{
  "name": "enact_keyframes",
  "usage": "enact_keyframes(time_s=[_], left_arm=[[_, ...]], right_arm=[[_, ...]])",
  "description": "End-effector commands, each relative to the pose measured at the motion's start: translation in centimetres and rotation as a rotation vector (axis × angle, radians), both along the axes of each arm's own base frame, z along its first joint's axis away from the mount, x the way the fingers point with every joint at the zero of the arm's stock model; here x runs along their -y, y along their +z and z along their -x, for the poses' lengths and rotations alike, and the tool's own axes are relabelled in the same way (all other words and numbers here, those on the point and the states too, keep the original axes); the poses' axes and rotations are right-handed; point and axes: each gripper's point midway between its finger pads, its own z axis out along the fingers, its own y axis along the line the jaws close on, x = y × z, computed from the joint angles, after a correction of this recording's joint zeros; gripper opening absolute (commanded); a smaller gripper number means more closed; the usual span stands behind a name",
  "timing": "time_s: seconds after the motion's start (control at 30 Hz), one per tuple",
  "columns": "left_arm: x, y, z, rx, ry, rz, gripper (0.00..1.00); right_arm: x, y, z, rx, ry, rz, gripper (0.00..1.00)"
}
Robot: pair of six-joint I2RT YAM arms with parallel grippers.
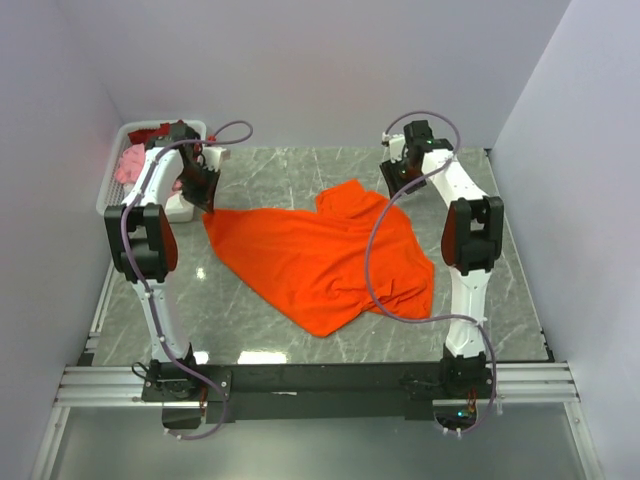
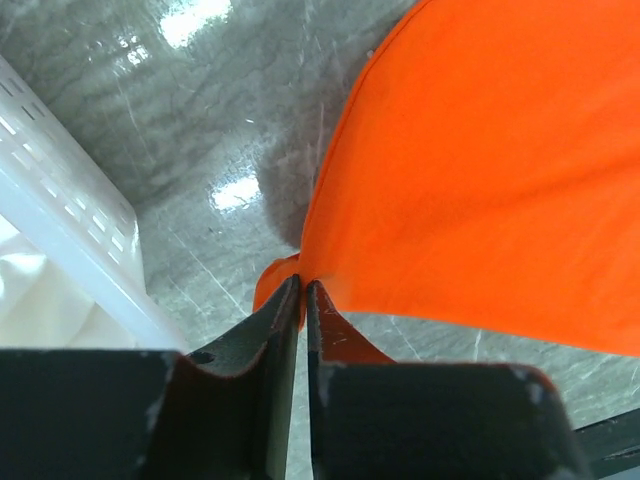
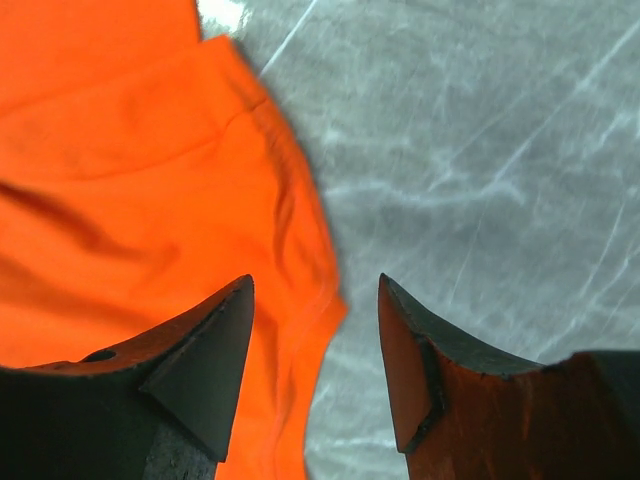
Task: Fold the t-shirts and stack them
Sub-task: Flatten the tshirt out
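Observation:
The bright orange t-shirt point(image 1: 320, 255) lies spread and rumpled across the middle of the marble table point(image 1: 270, 175). My left gripper point(image 1: 210, 207) is at the shirt's far left corner, beside the basket. In the left wrist view its jaws point(image 2: 303, 283) stand only a sliver apart, with the corner of the orange cloth point(image 2: 480, 170) pinched at their tips. My right gripper point(image 1: 392, 185) hovers at the shirt's far right edge. It is open point(image 3: 315, 285), nothing between its fingers, and the shirt's hem point(image 3: 140, 200) lies on the table below it. Pink point(image 1: 130, 165) and dark red point(image 1: 150, 132) t-shirts sit in the basket.
A white slotted basket point(image 1: 110, 190) stands at the far left, its wall point(image 2: 70, 250) close to my left gripper. White cloth point(image 1: 182, 208) lies at its near end. Grey walls close in the table on three sides.

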Motion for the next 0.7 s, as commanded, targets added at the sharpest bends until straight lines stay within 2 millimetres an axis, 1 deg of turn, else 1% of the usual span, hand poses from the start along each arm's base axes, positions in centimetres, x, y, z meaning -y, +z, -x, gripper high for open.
enact_keyframes(time_s=[0.0,0.07,0.13,0.23,0.27,0.33,0.37,0.4,0.43,0.47,0.5,0.53,0.57,0.6,0.63,0.67], left_arm=[[0.9,0.5,-0.1,0.001,-0.002,0.026,0.15],[1.0,0.5,-0.3,0.005,-0.003,0.028,0.17],[1.3,0.5,-0.5,0.003,-0.002,0.031,0.19],[1.7,0.2,-0.7,-0.004,0.0,0.041,0.21],[1.9,0.0,-0.9,-0.006,-0.002,0.043,0.21],[2.0,-0.1,-1.1,-0.01,0.001,0.047,0.22],[2.0,-0.1,-1.3,-0.009,0.004,0.048,0.22],[2.0,-0.2,-1.3,-0.013,0.006,0.049,0.22],[2.0,-0.4,-1.3,-0.02,0.006,0.047,0.22],[2.0,-0.3,-1.6,-0.014,0.006,0.047,0.22],[2.0,-0.3,-1.6,-0.017,0.006,0.047,0.22],[3.2,-0.3,-1.5,-0.019,-0.022,0.051,0.2],[3.3,-0.4,-1.4,-0.023,-0.029,0.048,0.2],[3.7,-0.5,-1.3,-0.026,-0.044,0.047,0.2],[4.0,-0.7,-1.1,-0.033,-0.053,0.047,0.18],[4.3,-0.7,-0.9,-0.034,-0.063,0.045,0.17]], right_arm=[[0.6,-0.2,-1.8,0.039,-0.002,0.072,0.6],[0.6,-1.4,-1.3,0.008,0.011,0.075,0.6],[0.5,-2.0,-0.7,-0.019,0.037,0.072,0.59],[0.3,-3.1,0.8,-0.074,0.073,0.059,0.57],[0.2,-3.8,1.6,-0.101,0.083,0.059,0.54],[0.6,-4.6,2.5,-0.136,0.093,0.076,0.47],[1.0,-4.9,2.9,-0.155,0.092,0.084,0.37],[1.4,-5.2,3.6,-0.181,0.089,0.094,0.31],[1.8,-5.3,4.0,-0.195,0.088,0.101,0.22],[2.7,-5.8,4.8,-0.225,0.073,0.109,0.01],[3.6,-5.3,5.5,-0.23,0.059,0.118,0.0],[4.4,-5.2,6.1,-0.241,0.054,0.13,0.0],[6.3,-5.9,7.9,-0.288,0.022,0.132,0.0],[7.2,-4.6,8.7,-0.272,0.011,0.134,0.0],[8.4,-4.4,9.8,-0.283,0.004,0.138,0.0],[10.3,-5.3,12.4,-0.343,-0.029,0.135,0.0]])
